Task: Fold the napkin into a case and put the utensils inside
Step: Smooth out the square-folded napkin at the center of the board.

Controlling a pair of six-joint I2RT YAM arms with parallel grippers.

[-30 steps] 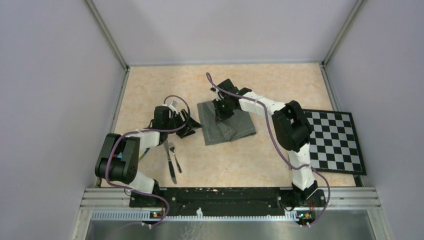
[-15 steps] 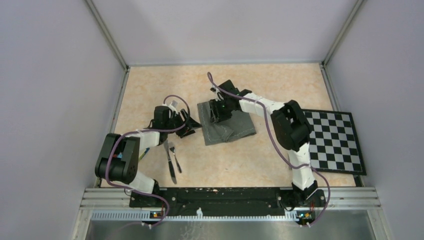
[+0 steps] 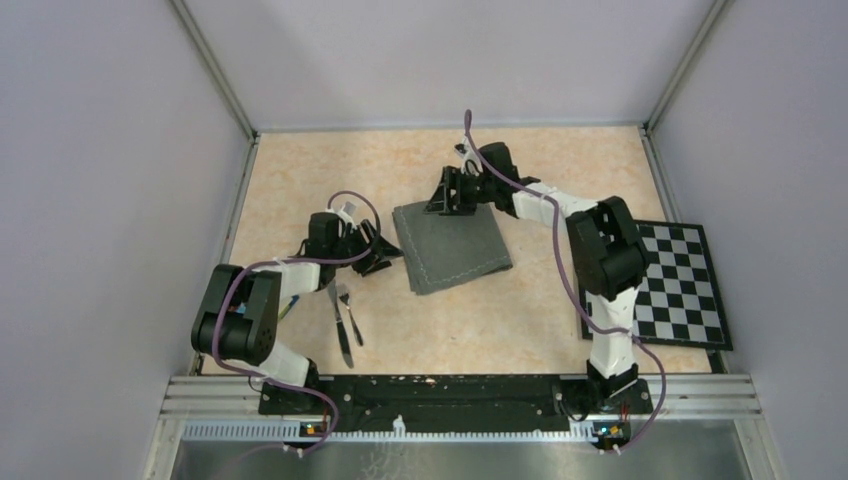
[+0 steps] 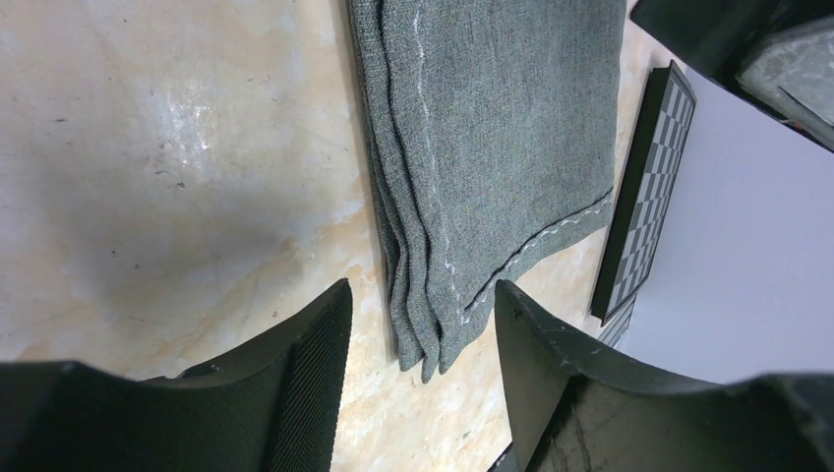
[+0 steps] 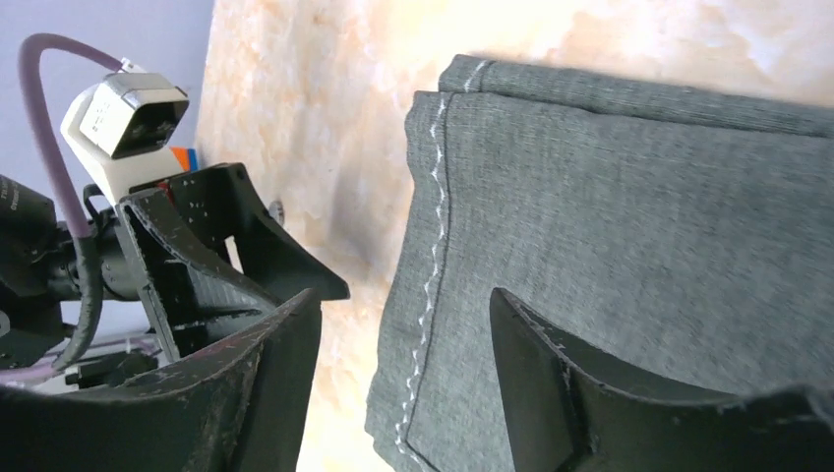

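The dark grey napkin [image 3: 452, 246] lies folded into a flat, several-layered square mid-table, its stitched hem showing [image 5: 429, 258]. My left gripper [image 3: 388, 255] sits low at the napkin's left edge, open and holding nothing; the stacked cloth corner [image 4: 433, 334] lies just ahead of its jaws. At the napkin's far edge my right gripper [image 3: 441, 200] hovers open, nothing between its jaws, with the cloth [image 5: 629, 246] beneath it. The knife [image 3: 339, 322] and fork [image 3: 351, 313] lie side by side on the table, nearer than the left gripper and outside the napkin.
A black-and-white checkered board [image 3: 676, 282] lies at the right edge beside the right arm; it also shows in the left wrist view as the board [image 4: 644, 202]. Walls close in the table on three sides. The left gripper [image 5: 221, 251] appears in the right wrist view.
My right gripper opened, let go of the napkin and drew back to its far edge. The cloth now lies flat. The left arm stayed put.
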